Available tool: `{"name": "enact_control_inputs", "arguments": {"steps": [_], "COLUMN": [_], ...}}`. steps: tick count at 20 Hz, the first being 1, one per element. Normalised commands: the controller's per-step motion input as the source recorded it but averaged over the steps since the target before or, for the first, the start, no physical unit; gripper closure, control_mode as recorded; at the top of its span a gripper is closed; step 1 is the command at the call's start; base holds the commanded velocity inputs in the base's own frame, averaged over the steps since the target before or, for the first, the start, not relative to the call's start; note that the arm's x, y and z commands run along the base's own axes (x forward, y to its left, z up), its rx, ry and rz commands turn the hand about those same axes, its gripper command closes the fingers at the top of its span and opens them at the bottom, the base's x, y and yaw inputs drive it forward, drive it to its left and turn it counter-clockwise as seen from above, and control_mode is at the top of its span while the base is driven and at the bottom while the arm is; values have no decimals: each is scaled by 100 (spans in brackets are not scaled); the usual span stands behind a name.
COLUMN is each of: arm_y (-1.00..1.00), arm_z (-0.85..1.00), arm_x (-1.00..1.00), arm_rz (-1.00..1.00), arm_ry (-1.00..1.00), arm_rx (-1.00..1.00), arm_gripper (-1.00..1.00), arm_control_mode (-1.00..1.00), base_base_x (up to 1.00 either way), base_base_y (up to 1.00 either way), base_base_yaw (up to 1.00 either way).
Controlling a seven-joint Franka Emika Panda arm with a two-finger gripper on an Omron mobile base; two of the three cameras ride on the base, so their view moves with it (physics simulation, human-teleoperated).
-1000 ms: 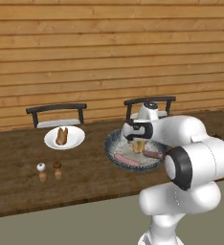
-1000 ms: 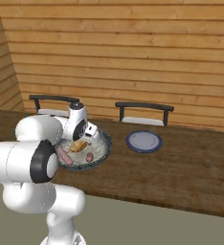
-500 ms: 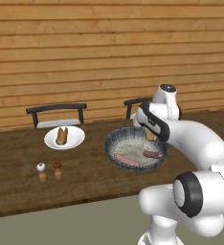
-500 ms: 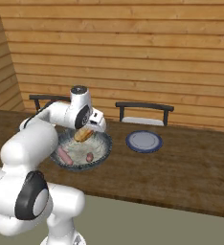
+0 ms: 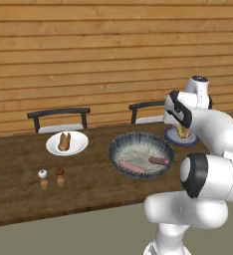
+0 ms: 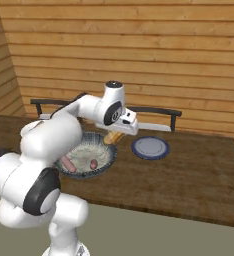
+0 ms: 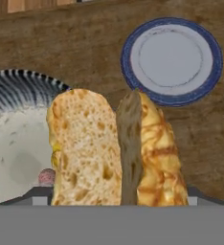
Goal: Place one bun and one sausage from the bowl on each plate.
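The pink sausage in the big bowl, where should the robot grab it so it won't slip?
Probably around the middle of the pink sausage, coming straight down from above. It lies flat on the bowl's floor, and the raised wall blocks any sideways approach. Set the fingers across its narrow width, not its ends. The darker sausage lies apart, so it shouldn't get in the way.

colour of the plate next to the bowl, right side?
Blue-grey plate with a darker blue rim and paler centre; clearest in the hand view.
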Motion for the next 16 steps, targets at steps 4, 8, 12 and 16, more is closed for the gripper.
{"name": "enact_control_inputs", "arguments": {"steps": [4, 8, 12, 16], "arm_y": [-82, -59, -44, -43], "arm_z": [-29, -52, -60, -49], "arm_x": [48, 67, 86, 97], "arm_rz": [0, 0, 2, 4], "arm_ry": [11, 13, 18, 22], "arm_rx": [1, 2, 5, 9], "arm_gripper": [100, 100, 100, 100], "arm_control_mode": [-100, -100, -100, -100], "base_base_x": [0, 0, 0, 0], "base_base_y": [0, 0, 0, 0], "base_base_yaw": [0, 0, 0, 0]}}
